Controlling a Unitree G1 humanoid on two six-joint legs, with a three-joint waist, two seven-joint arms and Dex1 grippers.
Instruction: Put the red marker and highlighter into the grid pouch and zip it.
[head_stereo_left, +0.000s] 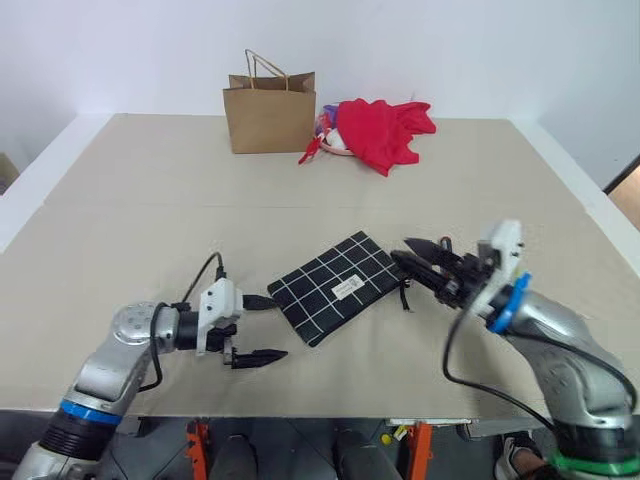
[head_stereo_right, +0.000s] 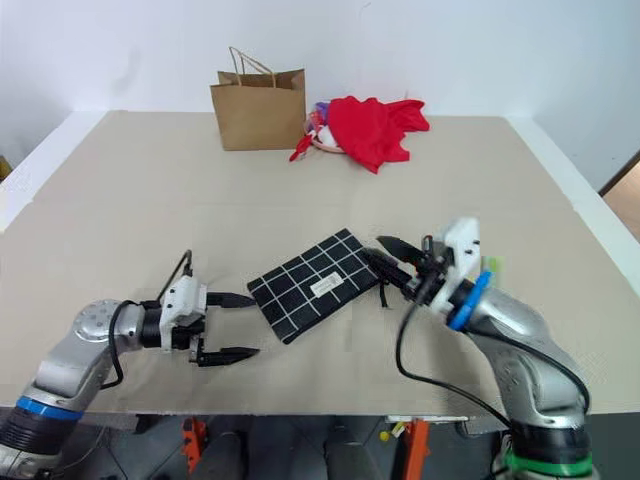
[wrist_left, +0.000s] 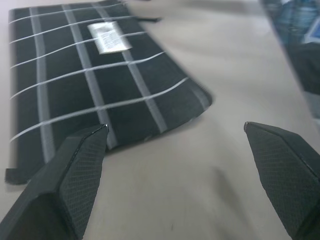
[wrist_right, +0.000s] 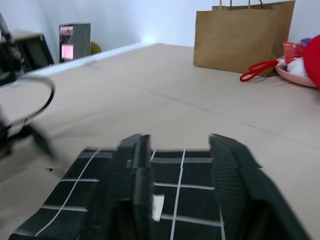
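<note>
One grid pouch (head_stereo_left: 338, 286) lies between two claws: left claw (head_stereo_left: 258, 328) spread apart, right claw (head_stereo_left: 418, 256) closing.

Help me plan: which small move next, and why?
Probably ease the right gripper onto the black zipper pull at the end of the black, white-gridded fabric pouch: its fingers are already closing there, and the open left gripper flanks the far corner.
</note>
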